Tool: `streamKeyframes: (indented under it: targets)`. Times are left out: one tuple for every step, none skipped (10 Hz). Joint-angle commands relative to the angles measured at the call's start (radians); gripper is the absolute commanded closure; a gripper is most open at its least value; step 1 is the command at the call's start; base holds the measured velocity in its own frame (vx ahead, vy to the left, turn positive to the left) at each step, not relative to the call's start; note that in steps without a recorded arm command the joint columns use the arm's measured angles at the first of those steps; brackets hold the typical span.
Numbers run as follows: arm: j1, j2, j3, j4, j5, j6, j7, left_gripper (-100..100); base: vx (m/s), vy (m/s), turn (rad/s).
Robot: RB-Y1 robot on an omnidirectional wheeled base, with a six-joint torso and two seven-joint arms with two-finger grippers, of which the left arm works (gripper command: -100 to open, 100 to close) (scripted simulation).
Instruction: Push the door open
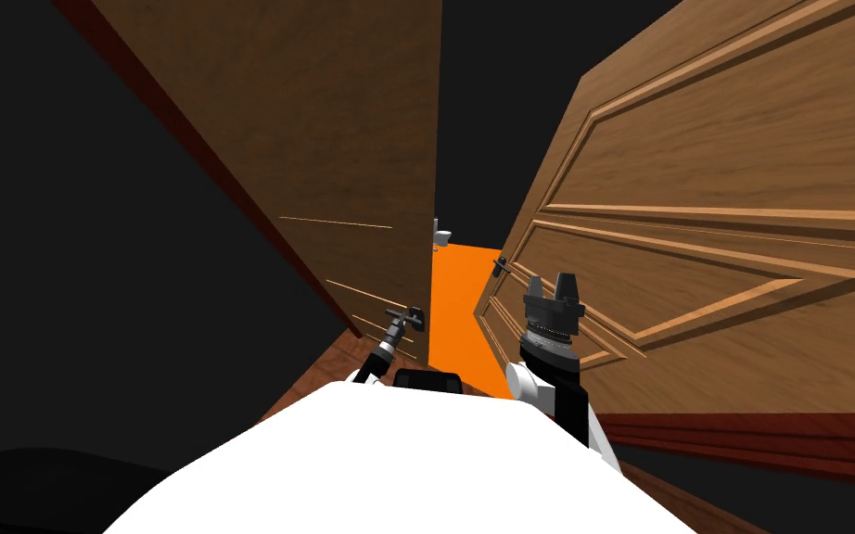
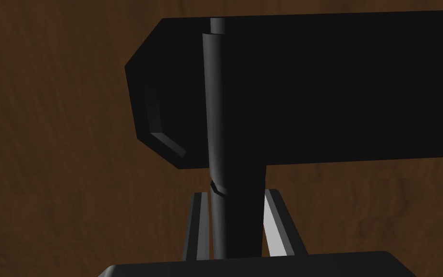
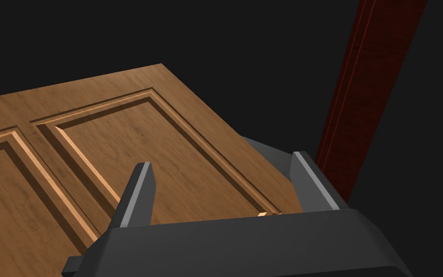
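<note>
from the head view, two wooden leaves stand ajar with a strip of orange floor [image 1: 458,306] between them. the dark left door [image 1: 324,139] is on the robot's left, and the left gripper [image 1: 404,324] is right at its black handle [image 1: 414,317], near the free edge. the paler panelled right door [image 1: 741,185] swings off to the other side. the right gripper [image 1: 553,286] hovers just beside its face, apart from its small handle [image 1: 499,267].

in the left wrist view, the fingers [image 2: 197,221] press either side of the handle's upright lever, so that hand is clamped on it. the backplate runs crosswise above, and the brown door face is directly behind.

in the right wrist view, the blades stand wide apart with nothing between them. the panelled face lies ahead, with a dark red frame [image 3: 360,96] beyond.

the left arm is the nearer one, i'd say. the door lies straight ahead of its grip, so a push along the gripper's own line should swing the leaf away.
</note>
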Motion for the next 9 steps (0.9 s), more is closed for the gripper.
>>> streamKeyframes:
  targets:
    - [0.004, 0.001, -0.001, 0.0, 0.0, -0.002, 0.001, 100, 0.0, 0.0, 0.0]
    - [-0.009, -0.009, 0.017, 0.009, 0.001, 0.004, -0.002, 100, 0.122, -0.043, 0.035]
    - [-0.012, -0.012, 0.022, 0.012, 0.001, 0.005, -0.003, 100, 0.166, -0.078, 0.055]
    - [-0.02, -0.019, 0.035, 0.018, 0.002, 0.008, -0.005, 100, 0.168, -0.104, 0.052]
    - [-0.028, -0.027, 0.051, 0.027, 0.002, 0.011, -0.008, 100, 0.164, -0.108, 0.069]
    - [-0.033, -0.031, 0.059, 0.031, 0.003, 0.013, -0.009, 100, 0.149, -0.079, 0.042]
    - [-0.043, -0.041, 0.078, 0.041, 0.003, 0.017, -0.012, 100, 0.168, -0.084, 0.066]
    - [-0.049, -0.046, 0.087, 0.046, 0.004, 0.019, -0.014, 100, 0.162, -0.1, 0.063]
    - [-0.054, -0.052, 0.097, 0.051, 0.004, 0.021, -0.015, 100, 0.129, -0.091, 0.051]
